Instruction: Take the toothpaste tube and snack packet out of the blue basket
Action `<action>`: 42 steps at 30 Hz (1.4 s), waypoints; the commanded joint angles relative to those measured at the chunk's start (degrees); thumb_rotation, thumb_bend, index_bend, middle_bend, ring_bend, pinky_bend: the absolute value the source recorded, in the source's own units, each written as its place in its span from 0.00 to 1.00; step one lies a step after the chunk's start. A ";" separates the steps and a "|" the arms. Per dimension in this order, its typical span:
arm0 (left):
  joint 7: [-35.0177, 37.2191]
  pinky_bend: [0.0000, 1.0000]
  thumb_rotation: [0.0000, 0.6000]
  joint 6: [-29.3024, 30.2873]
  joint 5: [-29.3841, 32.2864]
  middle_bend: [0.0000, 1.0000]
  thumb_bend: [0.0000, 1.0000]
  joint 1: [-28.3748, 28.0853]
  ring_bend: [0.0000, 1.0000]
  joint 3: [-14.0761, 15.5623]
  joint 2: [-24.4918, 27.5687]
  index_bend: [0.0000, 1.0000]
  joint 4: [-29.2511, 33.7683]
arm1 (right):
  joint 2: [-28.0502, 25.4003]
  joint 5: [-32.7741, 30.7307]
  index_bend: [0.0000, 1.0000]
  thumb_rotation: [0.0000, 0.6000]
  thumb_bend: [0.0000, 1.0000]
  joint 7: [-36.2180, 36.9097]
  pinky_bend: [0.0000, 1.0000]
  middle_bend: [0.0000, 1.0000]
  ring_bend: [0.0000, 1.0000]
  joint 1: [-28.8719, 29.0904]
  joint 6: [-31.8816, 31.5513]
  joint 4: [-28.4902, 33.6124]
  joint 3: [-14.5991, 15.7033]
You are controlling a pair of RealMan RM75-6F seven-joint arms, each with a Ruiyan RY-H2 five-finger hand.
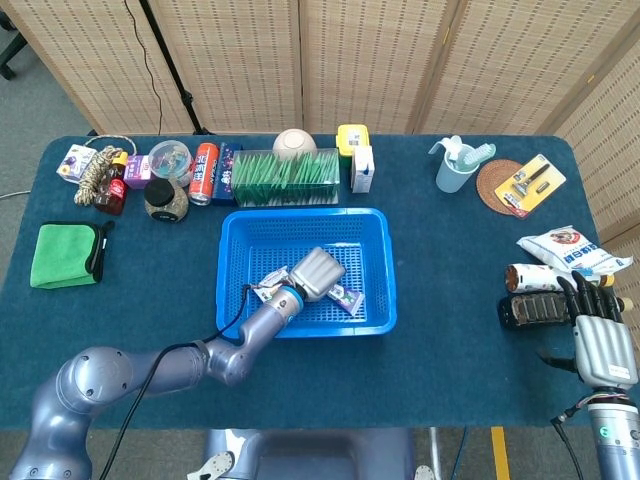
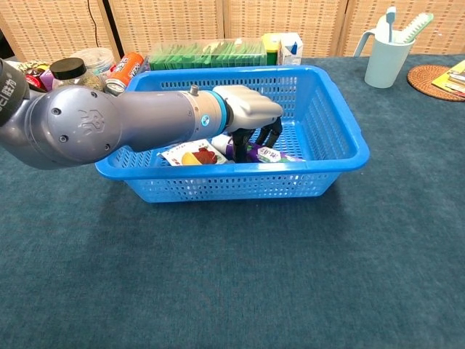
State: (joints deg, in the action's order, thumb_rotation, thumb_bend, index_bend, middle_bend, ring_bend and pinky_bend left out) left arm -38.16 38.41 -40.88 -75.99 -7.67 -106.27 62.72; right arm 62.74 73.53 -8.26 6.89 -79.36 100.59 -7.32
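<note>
Toothpaste (image 2: 270,154) lies flat in basket (image 1: 377,262), long axis left-right. Packet (image 2: 190,155) beside it, tilted. Left hand (image 2: 251,116) palm-down, fingers (image 2: 256,138) curled onto toothpaste. Right hand (image 1: 603,345) flat on worktop (image 1: 460,350), fingers extended.

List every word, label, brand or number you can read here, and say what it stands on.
None can be read for certain.
Snack packet: fruit picture, print blurred.
Toothpaste tube: label too small.
Red can: lettering too small.
White bag: red emblem, text illegible.
Left hand covers part of the basket.
</note>
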 commanded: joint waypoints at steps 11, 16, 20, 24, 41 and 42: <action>2.26 0.56 1.00 5.43 -3.66 0.48 0.46 2.11 0.44 -2.64 6.74 0.62 8.55 | -0.15 0.42 0.00 1.00 0.00 0.06 0.00 0.00 0.00 -0.02 -0.14 0.28 0.26; 3.37 0.56 1.00 8.17 -5.37 0.48 0.46 3.56 0.44 -3.84 11.46 0.62 14.76 | -0.20 0.71 0.00 1.00 0.00 0.07 0.00 0.00 0.00 -0.02 -0.10 0.39 0.46; 4.38 0.56 1.00 10.78 -6.73 0.48 0.46 5.23 0.44 -4.80 16.23 0.62 20.13 | -0.25 1.03 0.00 1.00 0.00 0.07 0.00 0.00 0.00 -0.03 -0.18 0.53 0.60; 6.27 0.56 1.00 14.32 -8.60 0.48 0.46 8.19 0.44 -5.73 22.73 0.62 25.45 | -0.36 1.63 0.00 1.00 0.00 0.16 0.00 0.00 0.00 -0.16 -0.46 0.80 0.83; 25.46 0.56 1.00 13.77 -16.44 0.47 0.45 26.56 0.42 3.58 33.48 0.61 16.67 | -0.47 3.45 0.00 1.00 0.00 -0.54 0.00 0.00 0.00 -0.32 -0.62 1.86 1.91; 26.70 0.56 1.00 13.25 -16.95 0.47 0.45 27.08 0.42 3.83 32.74 0.61 15.09 | -0.43 3.50 0.00 1.00 0.00 -0.67 0.00 0.00 0.00 -0.30 -0.57 1.89 1.96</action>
State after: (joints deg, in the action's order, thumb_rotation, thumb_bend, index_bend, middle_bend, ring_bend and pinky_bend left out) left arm -15.51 53.59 -56.12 -51.35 -5.62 -71.76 82.25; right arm 62.28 77.00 -8.91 6.58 -79.96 102.47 -5.38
